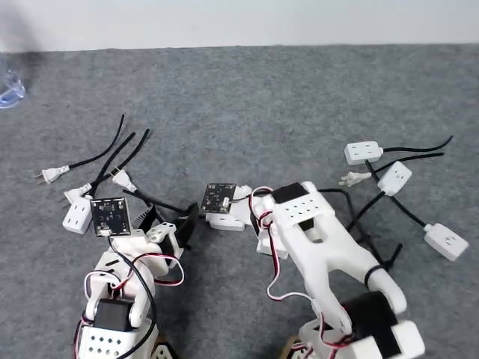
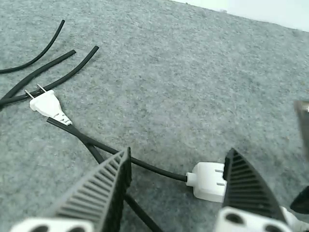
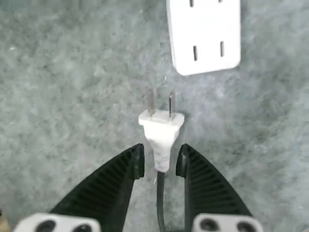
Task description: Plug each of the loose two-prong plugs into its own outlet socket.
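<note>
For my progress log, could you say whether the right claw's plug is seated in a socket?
No, the plug lies short of the socket, its prongs bare.

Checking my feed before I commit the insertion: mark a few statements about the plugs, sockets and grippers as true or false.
1. The plug at the right gripper points its prongs toward an outlet socket. True.
2. That plug is seated in the socket. False: bare carpet separates prongs and socket.
3. The fingers of the left gripper are shut. False: they are spread wide open.
4. A second plug lies unplugged among black cords. True.
</note>
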Robot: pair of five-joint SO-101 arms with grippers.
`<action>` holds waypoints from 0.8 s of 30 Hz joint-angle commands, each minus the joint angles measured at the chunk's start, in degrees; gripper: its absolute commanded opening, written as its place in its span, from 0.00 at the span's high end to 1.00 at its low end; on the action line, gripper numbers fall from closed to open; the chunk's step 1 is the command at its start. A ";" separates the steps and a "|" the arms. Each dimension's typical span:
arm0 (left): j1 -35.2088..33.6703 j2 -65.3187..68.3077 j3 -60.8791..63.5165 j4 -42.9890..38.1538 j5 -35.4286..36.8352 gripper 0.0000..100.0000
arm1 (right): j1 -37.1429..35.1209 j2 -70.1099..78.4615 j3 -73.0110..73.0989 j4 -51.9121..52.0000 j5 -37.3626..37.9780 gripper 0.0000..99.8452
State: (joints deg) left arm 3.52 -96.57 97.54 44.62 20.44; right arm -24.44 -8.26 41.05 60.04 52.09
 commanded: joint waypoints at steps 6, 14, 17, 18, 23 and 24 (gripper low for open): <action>0.35 -0.35 -0.66 0.18 -0.70 0.71 | -2.15 4.26 -0.35 -4.00 -1.76 0.88; 0.35 -0.35 -0.66 0.18 -0.70 0.71 | -3.12 6.90 -0.35 -5.93 -2.02 0.82; 0.35 -0.35 -0.66 0.18 -0.70 0.71 | -2.95 6.29 -0.44 -5.93 -2.02 0.80; 0.35 -0.35 -0.66 0.18 -0.70 0.71 | -2.95 5.58 -0.53 -5.85 -1.76 0.80; 0.35 -0.35 -0.66 0.18 -0.70 0.71 | -2.77 -0.40 -1.76 -2.33 -1.76 0.81; 0.35 -0.35 -0.66 0.18 -0.70 0.71 | -2.77 -1.71 -2.20 -1.27 -1.76 0.81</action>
State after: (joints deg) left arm 3.52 -96.57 97.54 44.62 20.44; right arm -27.34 -5.27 41.14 56.00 50.51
